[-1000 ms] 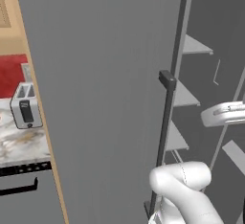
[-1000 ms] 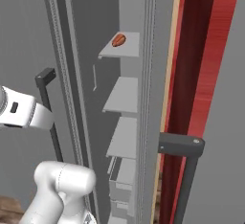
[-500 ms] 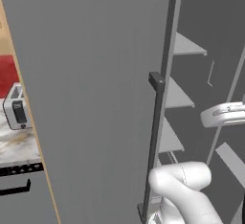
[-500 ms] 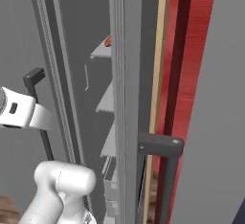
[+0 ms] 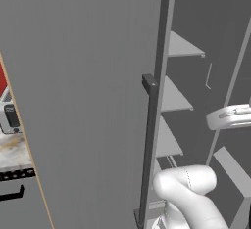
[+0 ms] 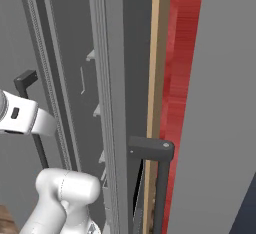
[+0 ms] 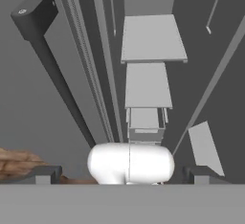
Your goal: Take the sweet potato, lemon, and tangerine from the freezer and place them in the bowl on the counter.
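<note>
The freezer [image 5: 88,101] stands open beside the bench [image 5: 12,149], its grey shelves [image 7: 152,39] exposed. The hand [image 7: 122,175], fingers spread wide and empty, faces inside, apparently hunting fruit that is not visible here.

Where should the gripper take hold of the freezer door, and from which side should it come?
Probably the long vertical bar handle on the freezer door. The bar stands off the door face, so open jaws could close across it from the front, near mid-height. The gripper is open and holds nothing.
</note>
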